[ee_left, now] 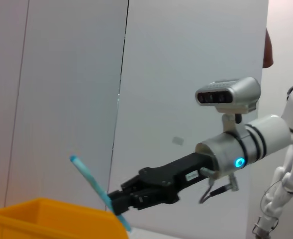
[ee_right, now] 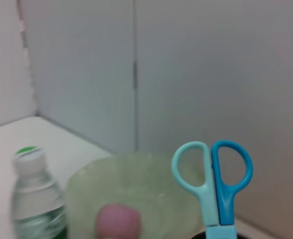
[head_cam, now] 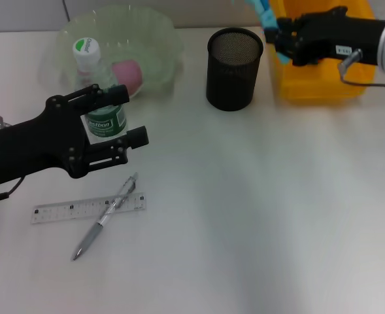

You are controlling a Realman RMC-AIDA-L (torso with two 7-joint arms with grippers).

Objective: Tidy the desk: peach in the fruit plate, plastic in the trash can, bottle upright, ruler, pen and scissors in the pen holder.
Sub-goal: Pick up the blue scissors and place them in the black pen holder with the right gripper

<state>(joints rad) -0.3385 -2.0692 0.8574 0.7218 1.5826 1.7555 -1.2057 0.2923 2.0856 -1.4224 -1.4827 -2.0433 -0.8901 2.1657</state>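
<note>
Right gripper (head_cam: pixel 274 34) is at the bench's far right, over the gap between the pen holder (head_cam: pixel 234 67) and the yellow trash can (head_cam: pixel 316 59), pinching the blue scissors (ee_right: pixel 216 184), whose handle loops point up. The pen holder stands upright at the far edge near centre, the trash can just beside it toward the far right corner. Left gripper (head_cam: pixel 130 116) hangs over the left side, fingers (head_cam: pixel 134 137) open and empty in front of the bottle (head_cam: pixel 97 88), which stands upright with its cap on. The fruit plate (head_cam: pixel 159 39) sits at the far left with the peach (head_cam: pixel 127 73) inside. Ruler (head_cam: pixel 55 210) and pen (head_cam: pixel 104 217) lie crossed near the front left.
</note>
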